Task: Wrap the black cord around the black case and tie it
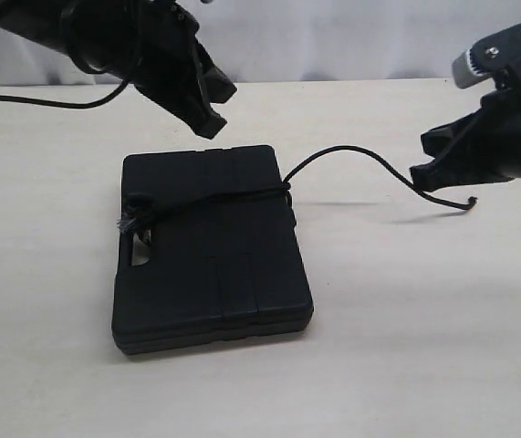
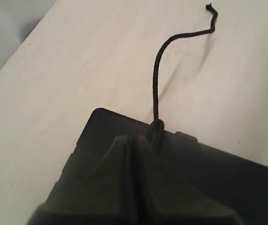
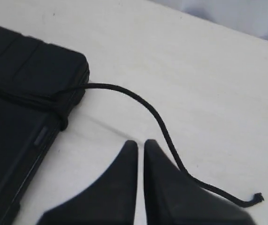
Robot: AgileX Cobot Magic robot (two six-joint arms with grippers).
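The black case (image 1: 210,265) lies flat in the middle of the table. The black cord (image 1: 351,151) crosses its lid from a knot (image 1: 130,222) by the handle slot to the right edge. From there its free end arcs right, over the table, to a frayed tip (image 1: 472,202). My left gripper (image 1: 214,114) hovers shut and empty above the case's far edge (image 2: 227,173), its tips (image 2: 134,139) well clear of the cord (image 2: 156,79). My right gripper (image 3: 141,143) is shut with nothing between its fingers. The cord (image 3: 148,105) runs clear below the fingers.
The pale tabletop (image 1: 406,347) spreads all round the case. A black arm cable (image 1: 50,102) hangs at the back left. A grey-white backdrop (image 1: 333,36) stands behind the table's far edge.
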